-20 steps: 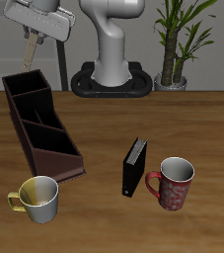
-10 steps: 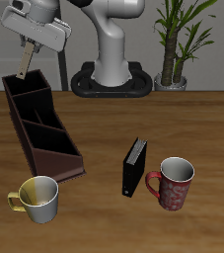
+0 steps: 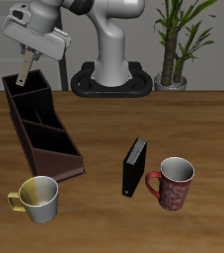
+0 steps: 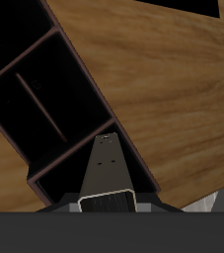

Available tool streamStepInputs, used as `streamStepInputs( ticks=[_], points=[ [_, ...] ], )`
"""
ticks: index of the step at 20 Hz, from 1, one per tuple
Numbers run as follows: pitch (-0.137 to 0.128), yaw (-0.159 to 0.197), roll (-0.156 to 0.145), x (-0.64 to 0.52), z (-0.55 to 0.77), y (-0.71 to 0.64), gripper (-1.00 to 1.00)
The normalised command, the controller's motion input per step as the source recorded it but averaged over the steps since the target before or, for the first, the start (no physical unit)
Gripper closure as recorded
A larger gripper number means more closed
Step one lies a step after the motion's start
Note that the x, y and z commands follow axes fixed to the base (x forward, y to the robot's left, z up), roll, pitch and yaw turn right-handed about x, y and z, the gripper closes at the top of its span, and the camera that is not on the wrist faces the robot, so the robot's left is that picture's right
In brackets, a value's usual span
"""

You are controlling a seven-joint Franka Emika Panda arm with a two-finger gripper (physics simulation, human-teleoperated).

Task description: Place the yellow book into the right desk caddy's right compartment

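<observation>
Above the caddy's [image 3: 39,128] back end, the gripper [image 3: 27,61] hangs in the air, its jaws clenched on the yellow book [image 3: 24,70], which points down toward the right compartment [image 3: 29,90] without touching it. Near the worktop's [image 3: 183,119] front edge stands a yellow mug [image 3: 38,198]. Further along stands a black book [image 3: 133,166], then just beside it a red mug [image 3: 174,183].

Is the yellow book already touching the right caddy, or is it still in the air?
Apart. In the exterior view the book, held by the pincer, hangs with its lower end seen in front of the caddy's dark interior.
</observation>
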Motion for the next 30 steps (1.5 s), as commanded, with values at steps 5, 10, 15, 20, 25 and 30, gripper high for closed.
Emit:
streamStepInputs(
  ticks=[5,10,15,20,25,30],
  points=[
    [0.003,-0.026,-0.026,-0.04,-0.1,-0.08,1.0],
    [0.022,-0.028,-0.002,-0.07,-0.18,-0.03,1.0],
    [0.034,-0.01,0.005,0.03,-0.28,0.08,1.0],
    [0.05,-0.005,-0.017,0.07,-0.31,-0.05,1.0],
    [0.054,-0.003,-0.028,0.12,-0.3,-0.06,1.0],
    [0.074,-0.041,-0.048,0.04,-0.24,-0.18,-1.0]
  ],
)
